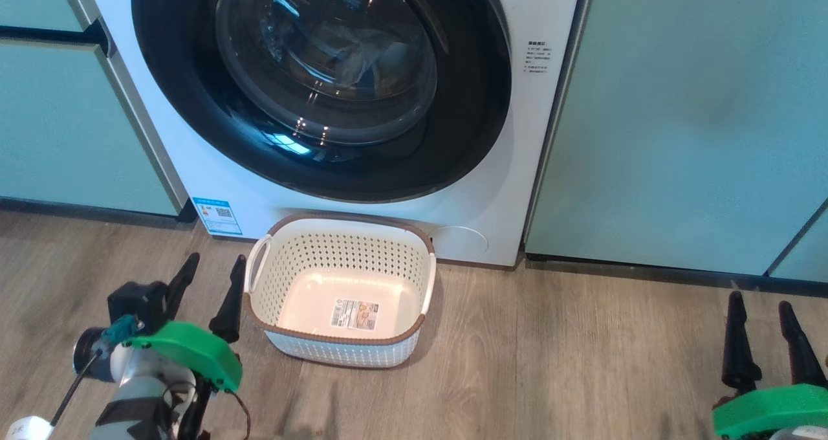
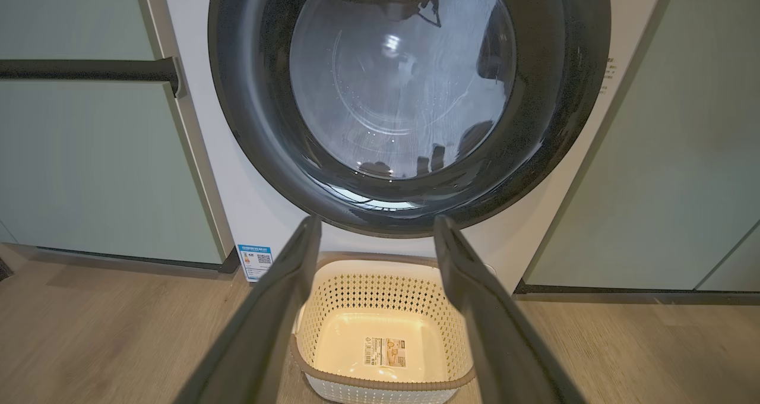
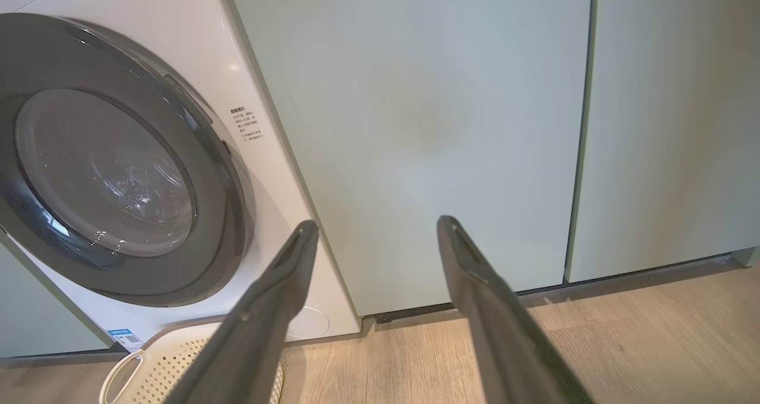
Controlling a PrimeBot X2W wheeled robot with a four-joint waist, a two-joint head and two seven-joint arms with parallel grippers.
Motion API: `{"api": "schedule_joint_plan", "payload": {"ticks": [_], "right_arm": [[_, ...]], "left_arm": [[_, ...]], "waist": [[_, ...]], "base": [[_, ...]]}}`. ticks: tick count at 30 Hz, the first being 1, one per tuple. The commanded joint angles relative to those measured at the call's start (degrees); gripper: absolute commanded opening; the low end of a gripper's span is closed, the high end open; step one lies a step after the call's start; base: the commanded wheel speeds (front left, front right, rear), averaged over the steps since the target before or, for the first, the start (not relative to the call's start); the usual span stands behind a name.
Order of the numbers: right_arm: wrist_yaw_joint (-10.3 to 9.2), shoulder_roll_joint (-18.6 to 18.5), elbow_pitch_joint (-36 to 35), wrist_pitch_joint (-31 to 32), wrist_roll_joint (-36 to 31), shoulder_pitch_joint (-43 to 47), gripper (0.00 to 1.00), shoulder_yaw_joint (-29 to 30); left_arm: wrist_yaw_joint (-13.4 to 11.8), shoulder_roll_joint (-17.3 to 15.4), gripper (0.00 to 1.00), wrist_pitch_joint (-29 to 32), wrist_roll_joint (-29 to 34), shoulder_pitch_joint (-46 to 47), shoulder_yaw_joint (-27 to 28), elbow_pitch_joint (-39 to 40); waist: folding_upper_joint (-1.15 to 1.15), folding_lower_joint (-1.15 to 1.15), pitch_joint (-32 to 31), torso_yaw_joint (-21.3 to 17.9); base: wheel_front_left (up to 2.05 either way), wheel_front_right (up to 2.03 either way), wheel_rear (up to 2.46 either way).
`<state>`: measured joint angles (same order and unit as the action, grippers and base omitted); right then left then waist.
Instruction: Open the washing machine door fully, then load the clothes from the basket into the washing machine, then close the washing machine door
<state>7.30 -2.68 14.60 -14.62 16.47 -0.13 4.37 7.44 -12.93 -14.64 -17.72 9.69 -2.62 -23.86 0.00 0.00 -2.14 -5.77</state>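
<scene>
**Plainly shut: door closed, basket on the floor before it**

Squarely ahead stands the washing machine (image 1: 517,168), white-fronted, set between pale green cabinets (image 1: 679,116) on its left and right. The washing machine door (image 1: 320,71) lies closed, flat against the front, and its black rim rings the bulging glass. Behind that glass the head view shows a pale crumpled shape (too dim and reflective to tell whether it is the clothes). A blue sticker (image 1: 217,215) sits low on the machine's left corner.

The basket (image 1: 343,340) stands upright on the wooden floor (image 1: 550,362), on the near side of the machine and just below the door. Its far rim is close to the machine's base, and I cannot tell whether they touch. A label (image 1: 354,314) shows on its cream floor.

The left gripper (image 1: 217,259) hangs low, just left of the basket, pointing toward the machine. Its 2 fingers (image 2: 267,309) are spread wide with nothing between them, and the right-hand finger stands right beside the basket's white left handle. In the left wrist view the basket and the door's lower rim show in the gap.

The right gripper (image 1: 759,299) sits well apart to the right, in front of the right cabinet. Its 2 fingers (image 3: 267,309) are likewise spread wide and hold nothing.
</scene>
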Motion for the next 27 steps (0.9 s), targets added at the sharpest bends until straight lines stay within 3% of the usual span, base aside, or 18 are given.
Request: {"api": "schedule_joint_plan", "payload": {"ticks": [1, 27], "right_arm": [[0.19, -0.22, -1.42, -0.38, -0.61, -1.53, 1.0, -1.11], [0.19, -0.21, 1.81, -0.38, -2.52, -2.31, 1.0, -1.69]], "left_arm": [[0.04, -1.19, 1.0, -0.36, 0.43, 3.35, 1.79, 1.46], [0.04, -1.13, 1.0, -0.36, 0.54, 3.62, 0.96, 0.58]], "waist": [[0.0, 0.0, -0.04, 0.07], [0.0, 0.0, 0.06, 1.24]], "base": [[0.0, 0.0, 0.0], [0.0, 0.0, 0.0]]}}
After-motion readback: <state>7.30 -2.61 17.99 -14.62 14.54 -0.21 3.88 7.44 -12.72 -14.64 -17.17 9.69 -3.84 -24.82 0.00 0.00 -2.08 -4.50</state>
